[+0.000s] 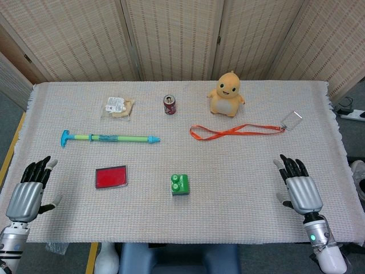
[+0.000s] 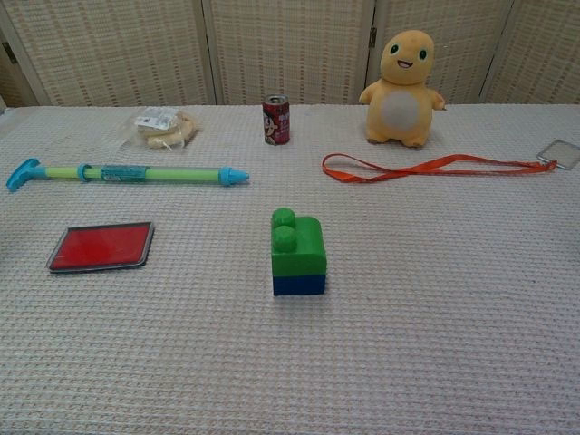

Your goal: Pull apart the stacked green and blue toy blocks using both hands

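The studded green plastic block (image 2: 297, 241) sits pressed onto the thin blue plastic block (image 2: 299, 285), mid-surface near the front edge. Both look light, rigid and slick; I'd pinch each by its side walls. The left hand (image 1: 26, 194) and right hand (image 1: 300, 190) rest far apart, fingers spread, empty.

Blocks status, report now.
Left hand and right hand open, at table edges. Green block stacked on blue block, untouched. Nothing blocking.

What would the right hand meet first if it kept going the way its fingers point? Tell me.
Probably nothing soon. The right hand points away toward the table's far side; the nearest thing roughly on that line is the clear badge holder ending the orange lanyard, though depth is uncertain.
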Robot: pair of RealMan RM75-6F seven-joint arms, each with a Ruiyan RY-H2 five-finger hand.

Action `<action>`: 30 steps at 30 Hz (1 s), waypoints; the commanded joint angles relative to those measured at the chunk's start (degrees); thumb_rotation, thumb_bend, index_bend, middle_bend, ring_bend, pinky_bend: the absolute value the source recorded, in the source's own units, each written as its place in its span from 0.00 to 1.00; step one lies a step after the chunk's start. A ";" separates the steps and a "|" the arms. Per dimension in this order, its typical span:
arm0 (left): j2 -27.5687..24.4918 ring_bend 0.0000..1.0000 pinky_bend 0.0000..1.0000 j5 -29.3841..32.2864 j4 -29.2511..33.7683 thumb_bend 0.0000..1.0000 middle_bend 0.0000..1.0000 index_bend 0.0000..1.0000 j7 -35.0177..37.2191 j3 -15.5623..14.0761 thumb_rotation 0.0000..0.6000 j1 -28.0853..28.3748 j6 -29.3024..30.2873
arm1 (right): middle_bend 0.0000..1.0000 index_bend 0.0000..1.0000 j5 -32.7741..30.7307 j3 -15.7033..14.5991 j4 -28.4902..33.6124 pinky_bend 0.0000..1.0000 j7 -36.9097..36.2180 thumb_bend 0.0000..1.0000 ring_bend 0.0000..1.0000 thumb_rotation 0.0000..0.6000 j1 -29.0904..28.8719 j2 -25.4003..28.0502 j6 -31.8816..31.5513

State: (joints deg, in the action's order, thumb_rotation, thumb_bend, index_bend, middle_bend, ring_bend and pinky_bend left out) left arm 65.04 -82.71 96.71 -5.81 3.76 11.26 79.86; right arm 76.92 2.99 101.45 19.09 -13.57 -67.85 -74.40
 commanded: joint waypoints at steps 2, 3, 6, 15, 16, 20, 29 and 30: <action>0.17 0.00 0.00 -0.03 -0.04 0.33 0.00 0.00 -0.31 -0.11 1.00 0.12 -0.27 | 0.00 0.00 0.03 0.03 0.09 0.00 -0.25 0.33 0.00 1.00 0.02 0.16 0.10; 0.20 0.00 0.00 -0.08 -0.06 0.33 0.00 0.00 -0.29 -0.15 1.00 0.19 -0.42 | 0.00 0.00 0.10 0.01 0.11 0.00 -0.31 0.33 0.00 1.00 0.04 0.21 0.07; 0.62 0.00 0.00 -1.41 -0.50 0.33 0.00 0.00 0.45 -0.24 1.00 0.53 -0.25 | 0.00 0.00 0.39 -0.11 0.22 0.00 -0.57 0.33 0.00 1.00 0.20 0.43 -0.07; 3.83 0.02 0.04 -12.60 -3.93 0.32 0.09 0.05 19.04 -2.55 1.00 2.93 1.59 | 0.00 0.00 2.51 -0.35 1.21 0.00 -2.02 0.33 0.00 1.00 1.54 1.50 -2.64; 4.52 0.04 0.07 -13.26 -4.34 0.32 0.12 0.05 21.12 -2.52 1.00 3.26 1.91 | 0.00 0.00 2.73 -0.40 1.28 0.00 -2.17 0.33 0.00 1.00 1.65 1.59 -2.80; 7.13 0.09 0.13 -14.46 -4.93 0.28 0.20 0.07 26.18 -2.30 1.00 4.95 1.54 | 0.00 0.00 2.60 -0.10 1.27 0.00 -3.11 0.33 0.00 1.00 1.80 1.92 -2.88; 10.70 0.09 0.10 -10.42 -1.12 0.23 0.22 0.08 25.14 -0.33 1.00 11.25 -8.21 | 0.00 0.00 2.07 0.71 1.16 0.00 -4.23 0.33 0.00 1.00 1.67 2.25 -2.65; 11.19 0.09 0.09 -9.67 -0.88 0.23 0.22 0.08 24.83 0.07 1.00 11.78 -8.99 | 0.00 0.00 2.32 0.70 1.28 0.00 -4.61 0.33 0.00 1.00 1.75 2.44 -2.79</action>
State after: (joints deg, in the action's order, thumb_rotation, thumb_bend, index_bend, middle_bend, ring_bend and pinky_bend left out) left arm 74.97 -93.84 95.00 19.90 2.90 21.67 72.46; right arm 78.99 3.66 102.60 14.82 -11.90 -65.61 -77.01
